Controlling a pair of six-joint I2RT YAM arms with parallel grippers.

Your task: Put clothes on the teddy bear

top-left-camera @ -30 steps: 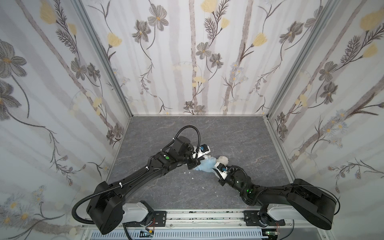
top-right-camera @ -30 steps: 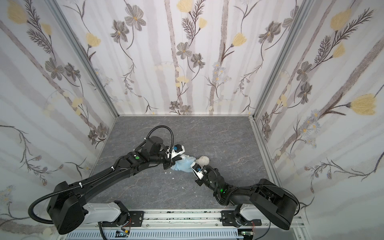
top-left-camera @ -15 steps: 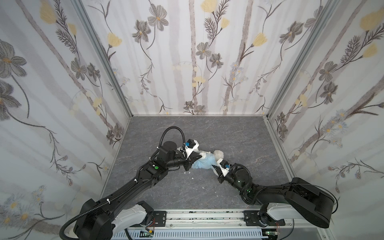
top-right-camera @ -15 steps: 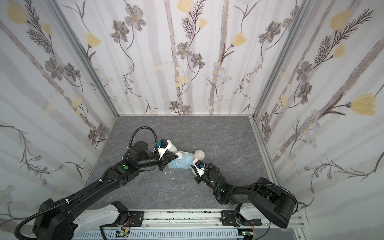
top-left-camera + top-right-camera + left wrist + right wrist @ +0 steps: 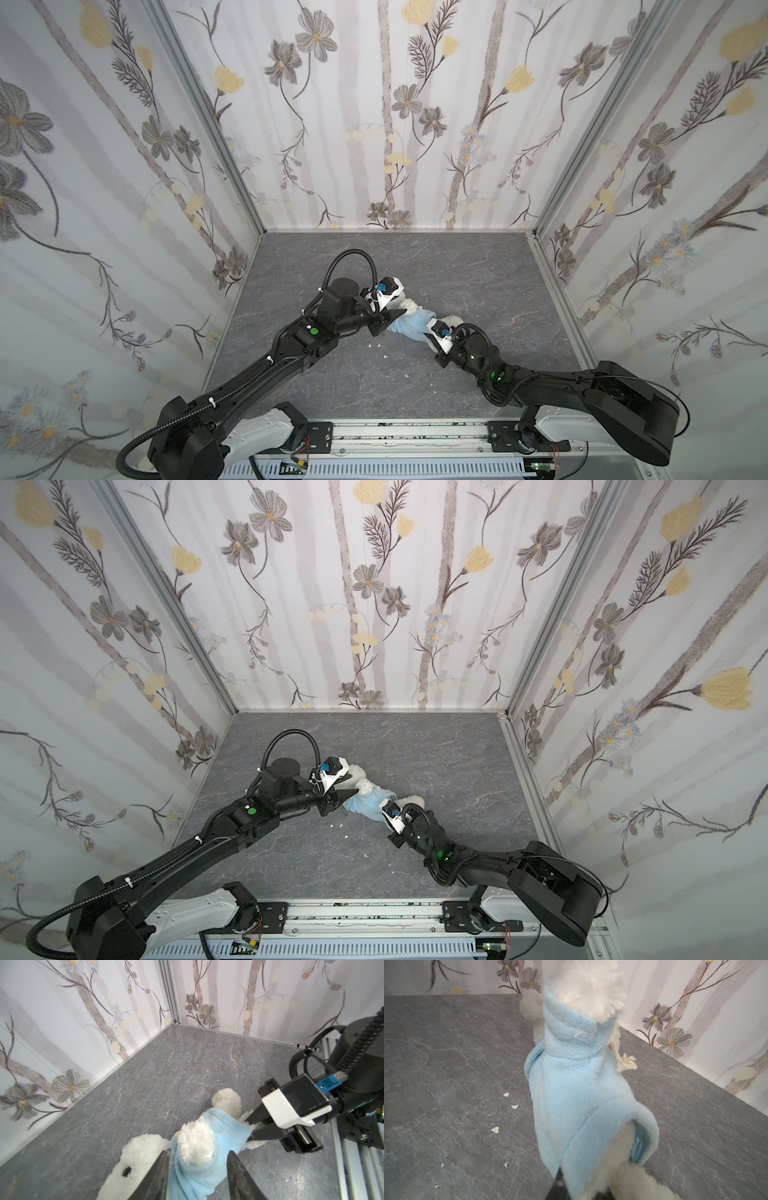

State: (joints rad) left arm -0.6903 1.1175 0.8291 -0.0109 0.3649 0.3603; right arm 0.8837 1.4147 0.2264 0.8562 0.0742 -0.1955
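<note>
The teddy bear (image 5: 409, 304) (image 5: 365, 784) lies on the grey floor in both top views, with a light-blue hoodie (image 5: 411, 327) (image 5: 370, 807) round its body. In the left wrist view its head (image 5: 141, 1157) and a white paw (image 5: 195, 1140) stick out of the hoodie (image 5: 218, 1126). My left gripper (image 5: 395, 305) (image 5: 353, 783) (image 5: 198, 1152) is open, its fingers either side of the hoodie at the head end. My right gripper (image 5: 428, 334) (image 5: 384, 814) (image 5: 250, 1130) is shut on the hoodie's other end. In the right wrist view the hoodie (image 5: 581, 1095) hides most of the right gripper (image 5: 579, 1190).
Small white crumbs (image 5: 495, 1129) (image 5: 376, 344) lie on the floor just in front of the bear. Flowered walls (image 5: 395, 124) close in the back and both sides. A metal rail (image 5: 395, 436) runs along the front edge.
The left gripper rose a little; the right gripper and the bear stayed about where they were. The left gripper, shut a moment ago, has since opened its jaws. The right gripper keeps its grip.
</note>
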